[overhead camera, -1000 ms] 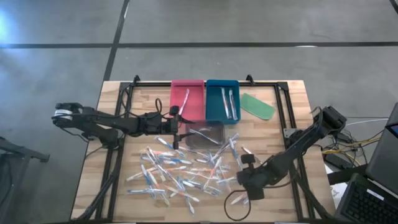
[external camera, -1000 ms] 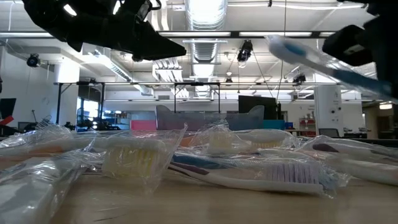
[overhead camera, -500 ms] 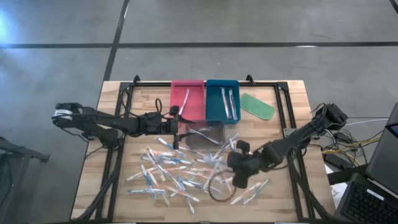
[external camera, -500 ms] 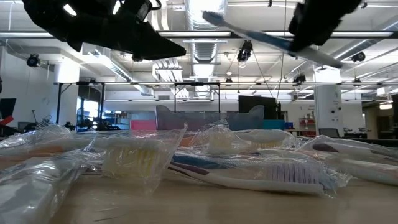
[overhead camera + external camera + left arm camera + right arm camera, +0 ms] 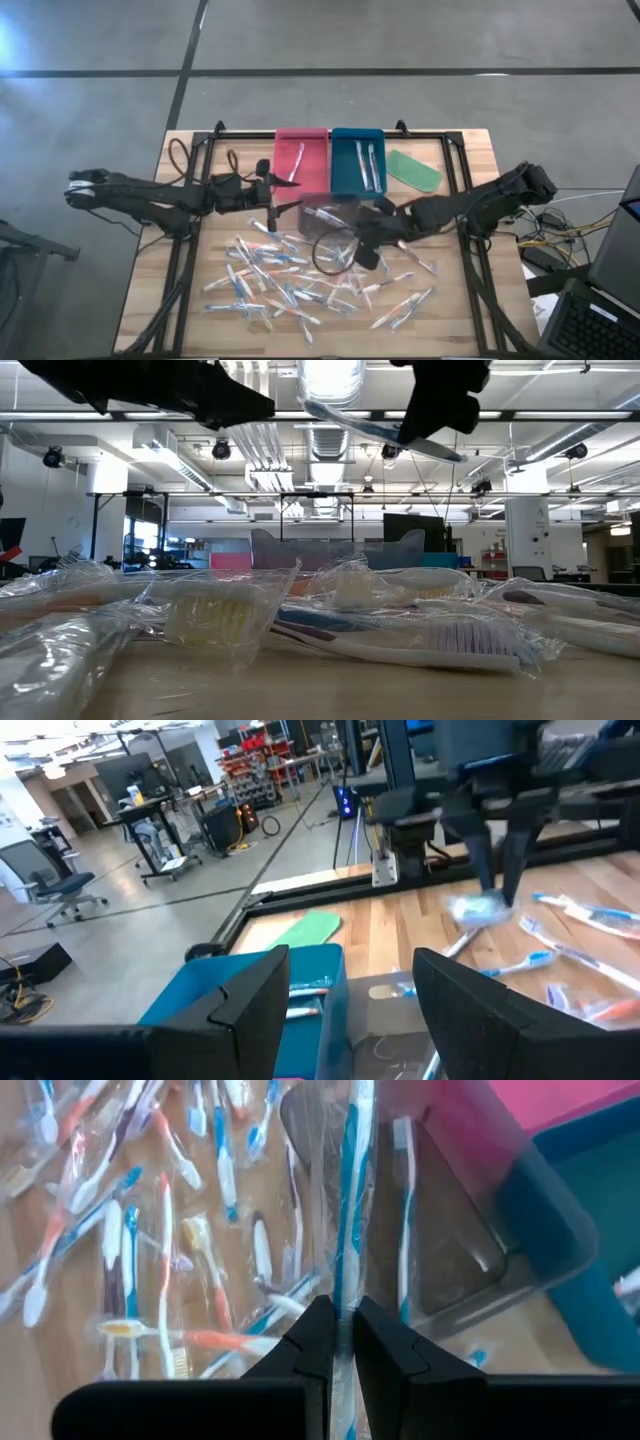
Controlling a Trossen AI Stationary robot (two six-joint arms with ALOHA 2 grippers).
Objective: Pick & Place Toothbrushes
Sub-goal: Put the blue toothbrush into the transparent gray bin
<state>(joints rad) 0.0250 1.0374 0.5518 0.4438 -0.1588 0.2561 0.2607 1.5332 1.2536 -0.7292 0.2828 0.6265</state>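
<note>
Many wrapped toothbrushes lie loose on the wooden table. My right gripper hangs above the pile's far right part, beside a clear tray, shut on a blue-and-white toothbrush in a clear wrapper. That brush also shows high up in the low view. My left gripper stands open at the table's left middle, near the pink tray, with nothing between its fingers. My right gripper pinches the toothbrush's handle, wrapper and all, between its two fingers. The fingers slant down from above and lie across the brush. The brush runs on past the fingers on both sides, tilted and lifted clear of the table.
A pink tray with one brush and a blue tray with a few stand at the far edge. A flat green piece lies to their right. A black frame rims the table. A dark cable loop hangs by the right gripper.
My right gripper has risen and swung from the table's near right toward the middle and the clear tray, rolling as it went and carrying the toothbrush clear of the pile. My left gripper has drawn back a little toward the table's left edge and risen slightly, still open.
</note>
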